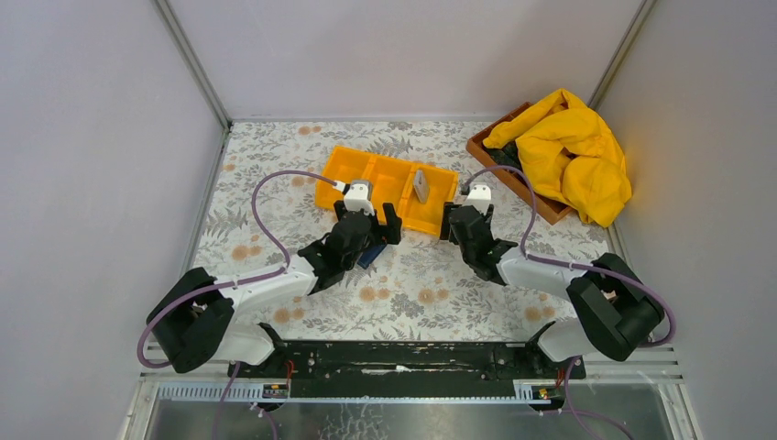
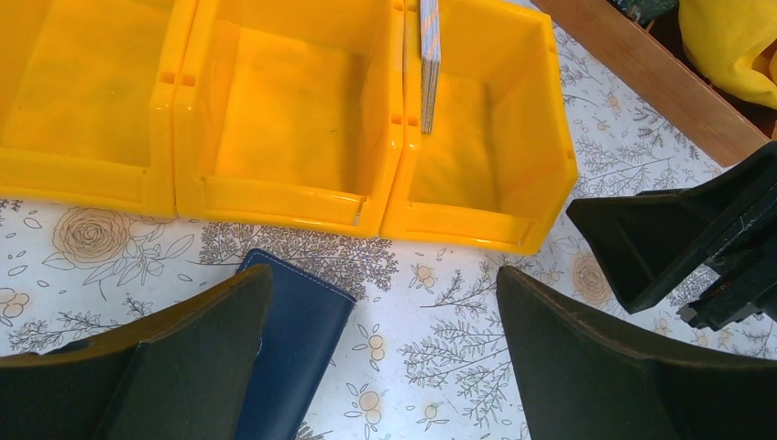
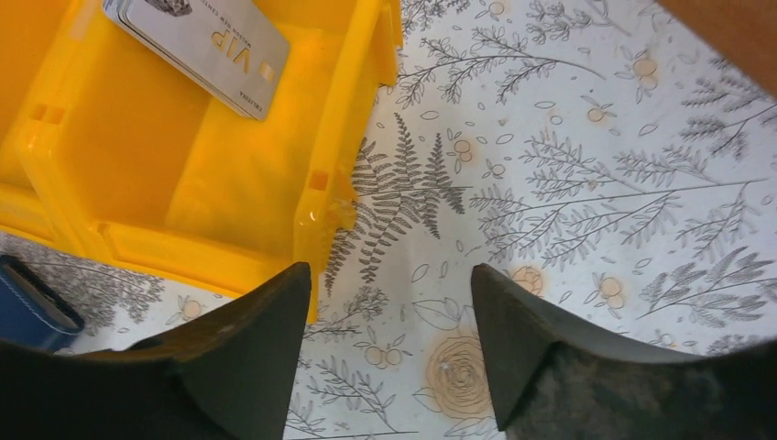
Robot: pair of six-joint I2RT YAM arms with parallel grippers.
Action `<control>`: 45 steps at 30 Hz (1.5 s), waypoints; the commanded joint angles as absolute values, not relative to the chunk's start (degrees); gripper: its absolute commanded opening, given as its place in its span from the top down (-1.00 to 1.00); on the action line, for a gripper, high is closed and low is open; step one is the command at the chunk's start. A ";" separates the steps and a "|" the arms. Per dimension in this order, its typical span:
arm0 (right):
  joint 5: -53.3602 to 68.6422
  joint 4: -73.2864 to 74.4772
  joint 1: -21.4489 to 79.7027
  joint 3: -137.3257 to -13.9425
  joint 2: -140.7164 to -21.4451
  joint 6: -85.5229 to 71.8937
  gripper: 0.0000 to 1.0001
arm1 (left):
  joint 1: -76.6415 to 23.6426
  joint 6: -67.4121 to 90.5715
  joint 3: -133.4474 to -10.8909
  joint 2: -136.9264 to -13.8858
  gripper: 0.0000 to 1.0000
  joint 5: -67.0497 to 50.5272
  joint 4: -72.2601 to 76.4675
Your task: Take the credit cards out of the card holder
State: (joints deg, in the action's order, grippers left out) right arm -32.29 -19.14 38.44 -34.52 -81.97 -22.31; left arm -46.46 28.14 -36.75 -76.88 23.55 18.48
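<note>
A: Surface?
B: Floral-print table (image 1: 403, 293), grey walls around it.

A: Nearest stuff first. Left gripper (image 2: 383, 280)?
B: Fingers spread wide, nothing between them. It hangs low over the table, just short of the tray.

A: Holder?
B: Holder (image 2: 298, 339) lies flat on the table under that gripper's left finger. Dark blue, closed as far as I can see. It sits just in front of the tray (image 2: 275, 197), not touching it.

A: Right gripper (image 3: 387, 275)?
B: Fingers apart, bare table between them, gripping nothing. It sits by the tray's right front corner.

A: Cards?
B: Cards (image 2: 430, 64) are in the tray's right compartment, a small stack on edge against the divider with the middle compartment. Top one is grey and reads VIP. The other two compartments hold nothing.

A: Farther back?
B: Wooden box (image 1: 478, 147) at far right, yellow cloth (image 1: 573, 151) heaped in it and spilling over.
</note>
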 commanded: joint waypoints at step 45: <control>-30.60 4.89 31.74 -68.33 -102.03 -26.29 0.02 | -46.51 27.69 -35.50 -74.93 -1.00 27.15 22.61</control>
State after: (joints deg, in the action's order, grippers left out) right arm -31.79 6.74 31.88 -68.25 -101.23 -26.13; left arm -46.46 28.14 -35.55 -75.31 26.48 19.51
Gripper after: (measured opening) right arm 0.498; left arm 0.998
